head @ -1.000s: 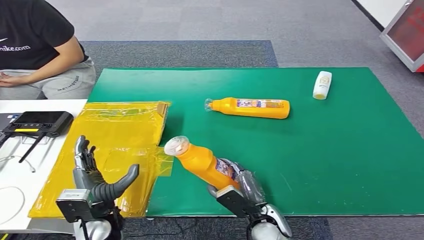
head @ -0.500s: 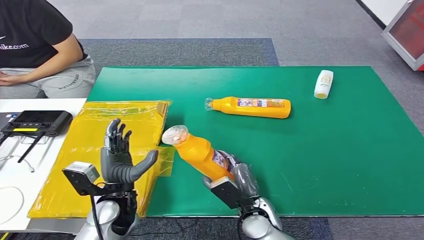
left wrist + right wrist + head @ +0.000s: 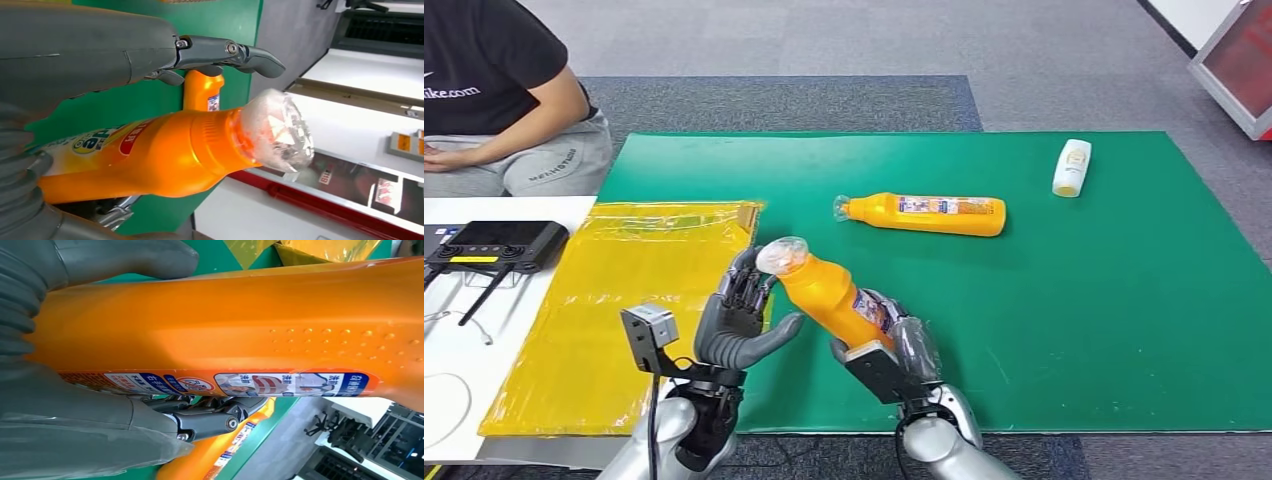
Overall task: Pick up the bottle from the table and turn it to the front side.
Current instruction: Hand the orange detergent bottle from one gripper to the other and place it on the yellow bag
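Gripping the orange bottle [image 3: 829, 295] by its lower body, the right hand [image 3: 894, 355] holds it tilted above the green mat [image 3: 1074, 330], its clear cap [image 3: 781, 256] pointing up and left. The left hand [image 3: 739, 320] is raised beside the neck with fingers spread; whether they touch the bottle cannot be told. A blue-and-red side label with small Chinese print, too small to read, runs along the bottle in the right wrist view. A second orange bottle [image 3: 924, 215] lies flat further back on the mat, and a small white bottle [image 3: 1069, 168] lies near the far right corner. Yellow plastic sheeting [image 3: 624, 290] covers the bench at the left, next to a black controller [image 3: 494, 245]. A seated person [image 3: 499, 100] in a black shirt is at the far left, over grey carpet [image 3: 824, 50].
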Motion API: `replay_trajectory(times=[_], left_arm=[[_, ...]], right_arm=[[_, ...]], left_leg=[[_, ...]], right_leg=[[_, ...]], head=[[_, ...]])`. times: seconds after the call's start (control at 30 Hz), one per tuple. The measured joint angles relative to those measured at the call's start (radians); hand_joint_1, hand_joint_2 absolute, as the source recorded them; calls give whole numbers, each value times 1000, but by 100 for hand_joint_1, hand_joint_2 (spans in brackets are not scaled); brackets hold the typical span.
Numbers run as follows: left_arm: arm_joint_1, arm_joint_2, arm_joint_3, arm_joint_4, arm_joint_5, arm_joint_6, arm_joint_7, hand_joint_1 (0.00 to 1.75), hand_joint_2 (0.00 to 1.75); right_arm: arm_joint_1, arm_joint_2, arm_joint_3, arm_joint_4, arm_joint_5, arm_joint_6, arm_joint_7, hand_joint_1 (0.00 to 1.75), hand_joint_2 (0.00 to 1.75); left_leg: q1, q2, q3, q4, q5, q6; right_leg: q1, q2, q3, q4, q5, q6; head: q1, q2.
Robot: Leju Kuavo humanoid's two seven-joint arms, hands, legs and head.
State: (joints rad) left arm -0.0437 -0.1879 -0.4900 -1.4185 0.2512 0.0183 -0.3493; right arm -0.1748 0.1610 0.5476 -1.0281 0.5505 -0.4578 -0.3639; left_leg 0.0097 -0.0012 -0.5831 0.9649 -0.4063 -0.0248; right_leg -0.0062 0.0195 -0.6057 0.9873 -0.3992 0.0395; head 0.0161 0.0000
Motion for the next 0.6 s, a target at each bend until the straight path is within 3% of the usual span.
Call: replay_trajectory(times=[0.6], left_arm=[[-36, 6, -5, 75, 46, 11, 15, 0, 175]], right_arm=[[1, 6, 15, -28, -33, 25, -20, 175, 175]], left_leg=[[0, 0, -1, 0, 0, 0]], right_leg=[[0, 0, -1, 0, 0, 0]], head=[[0, 0]])
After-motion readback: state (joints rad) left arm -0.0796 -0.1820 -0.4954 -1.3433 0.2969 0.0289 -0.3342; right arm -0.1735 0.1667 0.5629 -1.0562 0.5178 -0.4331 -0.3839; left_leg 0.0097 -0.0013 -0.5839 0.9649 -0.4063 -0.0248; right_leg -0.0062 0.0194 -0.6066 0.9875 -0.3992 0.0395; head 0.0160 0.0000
